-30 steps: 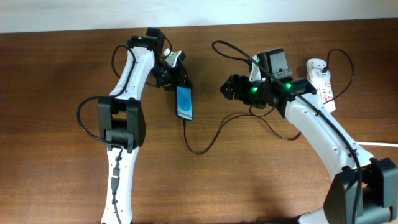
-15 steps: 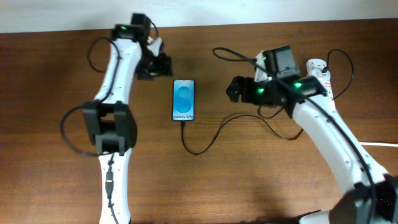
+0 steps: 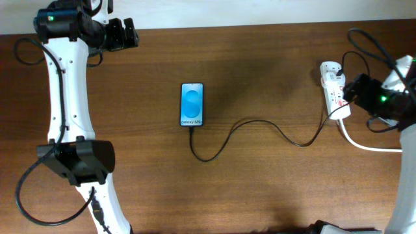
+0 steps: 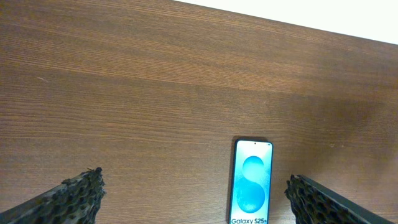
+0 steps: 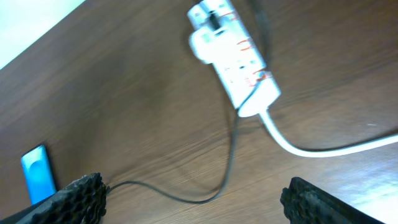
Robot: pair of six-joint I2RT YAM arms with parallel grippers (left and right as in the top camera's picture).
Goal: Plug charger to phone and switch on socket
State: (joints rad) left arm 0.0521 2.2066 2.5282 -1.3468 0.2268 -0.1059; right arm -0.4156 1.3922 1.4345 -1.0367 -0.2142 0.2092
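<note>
The phone lies flat on the wooden desk, a little left of the middle, with its blue screen facing up and its long sides running far to near. The left gripper hangs at the far left corner of the desk, well apart from the phone. In the left wrist view its two fingers are spread wide with nothing between them. There the phone shows ahead of the left gripper, closer to the right finger than to the left.

The thin black charger meets the phone's near edge, loops toward the near side, then snakes right across the desk to the socket. I cannot tell whether its tip is fully seated in the phone.

The socket is a white power strip with small red marks, lying near the right end of the desk, and its thick white cord trails off to the right. The right gripper hovers just beside the socket's right side. In the right wrist view its fingers are released and wide apart, gripping nothing. The socket lies ahead of them, clear of both, with the charger running down from it between the fingers. I cannot tell the switch position.
</note>
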